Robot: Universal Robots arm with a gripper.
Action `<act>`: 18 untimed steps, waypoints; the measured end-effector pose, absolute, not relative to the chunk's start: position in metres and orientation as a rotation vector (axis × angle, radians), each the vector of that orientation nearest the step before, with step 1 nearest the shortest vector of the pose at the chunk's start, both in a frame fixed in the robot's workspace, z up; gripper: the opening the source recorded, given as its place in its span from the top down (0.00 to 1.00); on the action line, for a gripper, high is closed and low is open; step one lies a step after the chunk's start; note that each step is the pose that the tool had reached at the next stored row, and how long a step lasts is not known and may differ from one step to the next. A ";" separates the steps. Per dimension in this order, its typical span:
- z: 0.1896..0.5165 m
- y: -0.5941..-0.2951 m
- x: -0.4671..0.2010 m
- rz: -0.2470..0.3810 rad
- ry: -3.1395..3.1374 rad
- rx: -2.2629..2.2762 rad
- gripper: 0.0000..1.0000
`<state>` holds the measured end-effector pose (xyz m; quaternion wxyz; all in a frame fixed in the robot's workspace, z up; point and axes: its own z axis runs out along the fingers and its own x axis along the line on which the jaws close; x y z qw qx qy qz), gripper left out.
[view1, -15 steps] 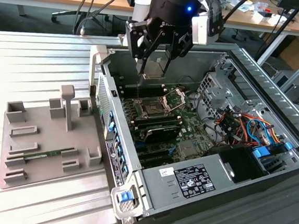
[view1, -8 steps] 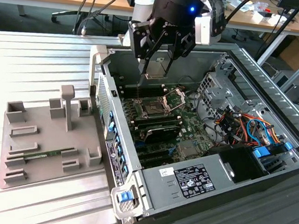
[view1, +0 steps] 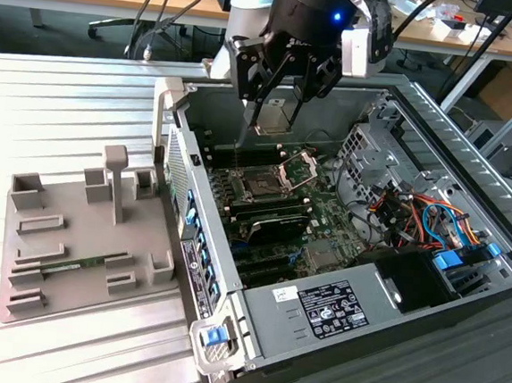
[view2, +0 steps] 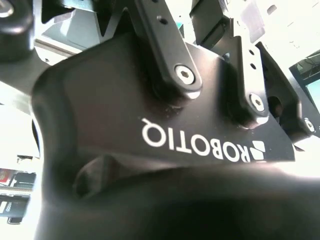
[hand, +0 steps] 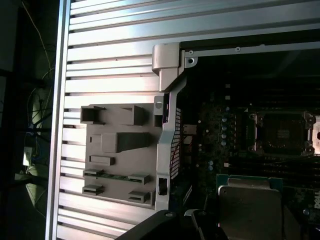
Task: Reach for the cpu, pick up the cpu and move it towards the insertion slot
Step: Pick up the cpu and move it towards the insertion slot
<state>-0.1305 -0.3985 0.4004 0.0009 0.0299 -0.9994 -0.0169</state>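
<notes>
My gripper [view1: 278, 120] hangs over the open computer case, above its back part, and is shut on the cpu [view1: 276, 114], a thin square chip with a silvery top. In the first wrist view the cpu [hand: 249, 210] shows its pale metal lid and green edge. The insertion slot [view1: 261, 186] is the dark square socket on the motherboard, below and slightly in front of the gripper. Its shiny hinged frame [view1: 298, 170] stands raised. In the first wrist view the insertion slot [hand: 280, 132] lies apart from the chip. The second wrist view shows the gripper's black body [view2: 165, 125] up close.
A grey fixture plate [view1: 81, 239] on the exterior view's left holds a green memory stick [view1: 83, 268]. The case wall [view1: 194, 231] separates it from the motherboard. A power supply [view1: 335, 308], cables [view1: 415, 214] and a drive cage [view1: 368, 143] crowd the exterior view's right.
</notes>
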 end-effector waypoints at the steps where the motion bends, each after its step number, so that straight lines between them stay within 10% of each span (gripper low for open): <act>1: 0.400 -0.398 -0.130 -0.053 -3.138 0.094 0.45; 18: 0.400 -0.398 -0.118 -0.053 -3.138 0.094 0.45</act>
